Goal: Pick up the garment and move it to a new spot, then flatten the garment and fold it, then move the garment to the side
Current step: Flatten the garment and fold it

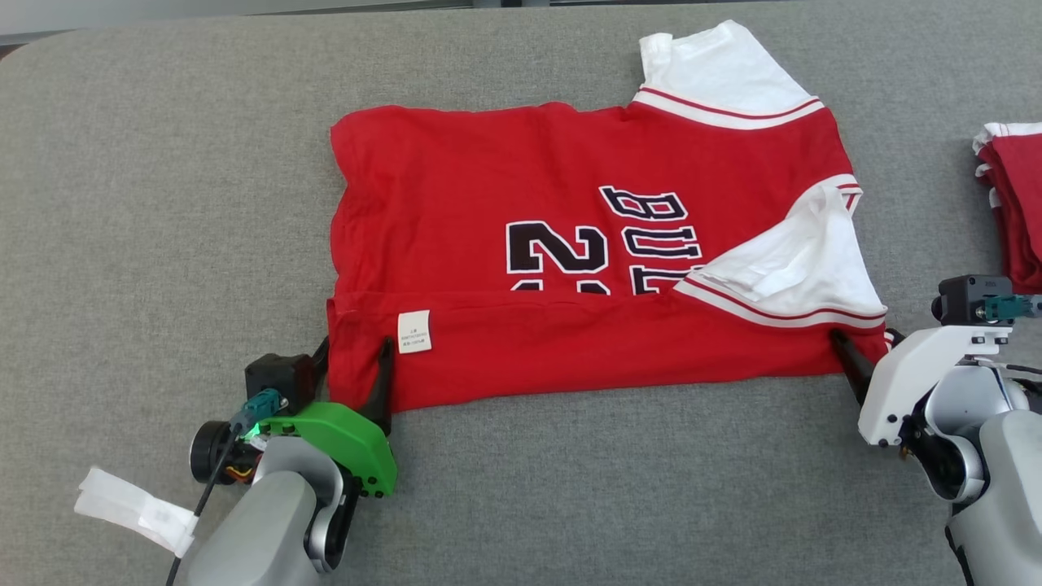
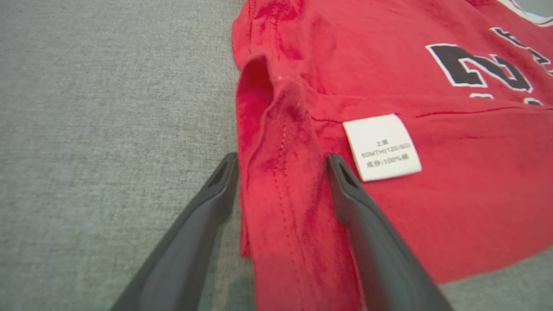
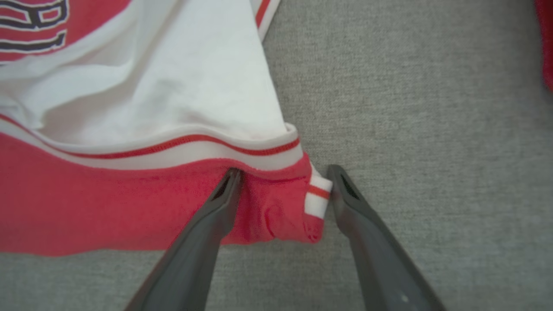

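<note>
bare grey surface (image 1: 163,203) lies open left of the garment (image 1: 529,203), while a red stack (image 1: 1017,220) crowds the right edge.

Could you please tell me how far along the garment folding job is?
Done: the jersey lies flat on the grey surface, its near strip folded over with the care label showing and the near sleeve turned in. In hand: the left tool and right tool, both open, straddle that fold's corners. Left: the far sleeve sticks out; more folds, then moving it aside.
</note>
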You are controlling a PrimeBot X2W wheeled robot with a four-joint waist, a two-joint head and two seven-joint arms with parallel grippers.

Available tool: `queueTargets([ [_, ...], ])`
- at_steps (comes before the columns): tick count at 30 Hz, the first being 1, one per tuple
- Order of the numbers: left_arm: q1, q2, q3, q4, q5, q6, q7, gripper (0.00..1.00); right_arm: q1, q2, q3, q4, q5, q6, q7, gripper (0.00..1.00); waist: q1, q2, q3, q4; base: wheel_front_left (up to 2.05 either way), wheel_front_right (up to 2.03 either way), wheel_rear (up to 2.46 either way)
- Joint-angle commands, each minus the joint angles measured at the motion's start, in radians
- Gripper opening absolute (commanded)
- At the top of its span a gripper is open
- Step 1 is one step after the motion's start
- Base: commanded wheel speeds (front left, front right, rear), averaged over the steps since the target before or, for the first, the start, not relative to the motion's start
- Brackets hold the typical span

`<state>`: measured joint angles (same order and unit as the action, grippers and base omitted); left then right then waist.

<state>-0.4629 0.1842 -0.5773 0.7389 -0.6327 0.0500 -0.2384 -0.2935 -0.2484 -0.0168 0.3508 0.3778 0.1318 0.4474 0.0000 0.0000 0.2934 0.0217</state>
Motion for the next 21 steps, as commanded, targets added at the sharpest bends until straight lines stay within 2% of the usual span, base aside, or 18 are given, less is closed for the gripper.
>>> queueTargets([
  [1,0.007,0.0,-0.012,0.034,-0.005,-0.01,0.029,0.06,0.012,0.016,0.022,0.04,0.003,-0.002,0.023,0.37,0.0,0.0,-0.002,-0.001,0.0,0.0,0.0],
  [2,0.01,-0.005,-0.019,0.045,-0.01,-0.022,0.034,0.0,0.013,0.015,0.031,0.044,0.006,-0.002,0.023,0.0,0.0,0.0,-0.004,-0.001,0.0,0.0,0.0],
  [7,0.037,-0.005,-0.028,0.069,-0.023,-0.051,0.034,0.0,0.062,-0.004,0.037,0.008,0.045,-0.002,0.005,0.0,0.0,0.0,-0.033,0.003,0.0,0.0,0.0],
  [15,0.107,0.037,-0.008,0.028,-0.049,-0.04,0.034,0.0,0.208,-0.032,-0.005,-0.202,0.099,-0.002,0.008,0.0,0.0,0.0,-0.105,0.002,0.0,0.0,0.0],
  [21,0.177,0.082,-0.02,-0.073,-0.051,-0.022,0.073,0.0,0.334,0.006,-0.064,-0.345,0.092,-0.002,0.067,0.0,0.0,0.0,-0.136,-0.002,0.0,0.0,0.0],
])
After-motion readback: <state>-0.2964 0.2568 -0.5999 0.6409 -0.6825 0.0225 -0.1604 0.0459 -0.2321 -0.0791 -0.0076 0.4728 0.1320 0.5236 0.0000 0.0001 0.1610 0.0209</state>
